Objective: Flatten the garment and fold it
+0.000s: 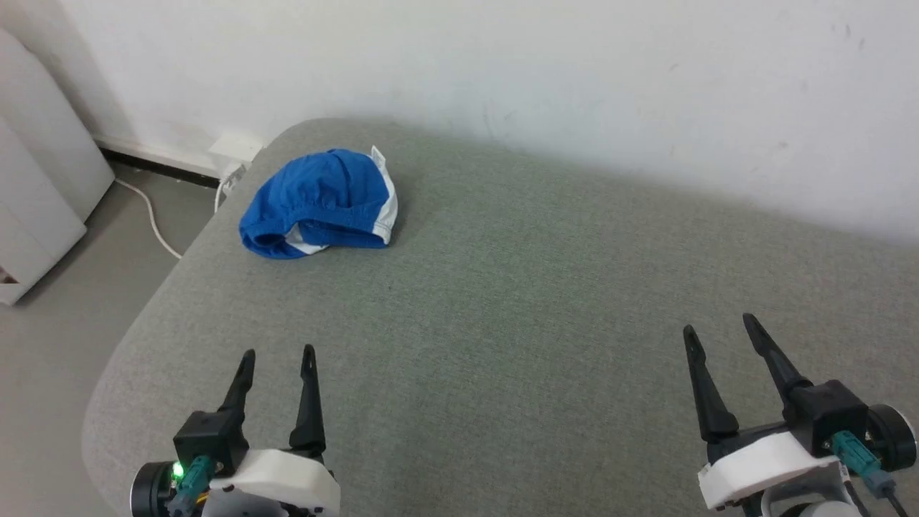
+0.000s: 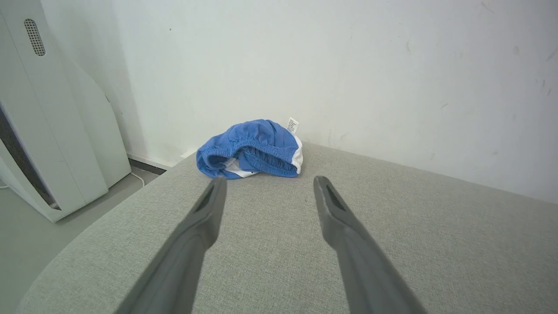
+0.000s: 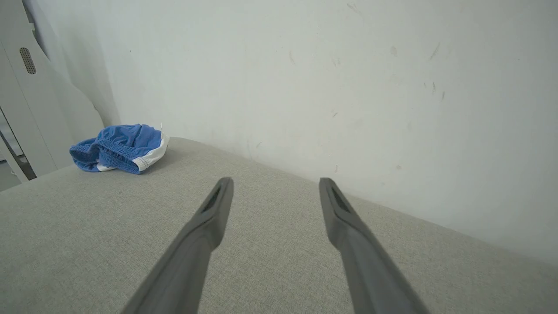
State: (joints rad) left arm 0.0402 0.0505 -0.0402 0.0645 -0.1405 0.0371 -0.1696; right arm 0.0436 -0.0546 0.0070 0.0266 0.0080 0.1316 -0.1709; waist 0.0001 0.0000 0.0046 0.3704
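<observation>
The garment (image 1: pixel 319 205) is a crumpled heap of royal-blue shorts with white trim, lying near the far left corner of the grey padded table (image 1: pixel 517 309). The left wrist view has the garment (image 2: pixel 250 148) straight ahead beyond the fingers, a small white label sticking up at its right. From the right wrist the garment (image 3: pixel 120 148) sits far off to the left. My left gripper (image 1: pixel 278 353) hovers open over the table's near left part, well short of the heap. Near the front right, my right gripper (image 1: pixel 720 324) is open too, nothing between its fingers.
A white wall (image 1: pixel 574 86) runs right behind the table. Left of the table is grey floor with a white cable (image 1: pixel 154 219) and a white appliance (image 1: pixel 36 179). The table's left edge (image 1: pixel 129 330) curves round close to my left gripper.
</observation>
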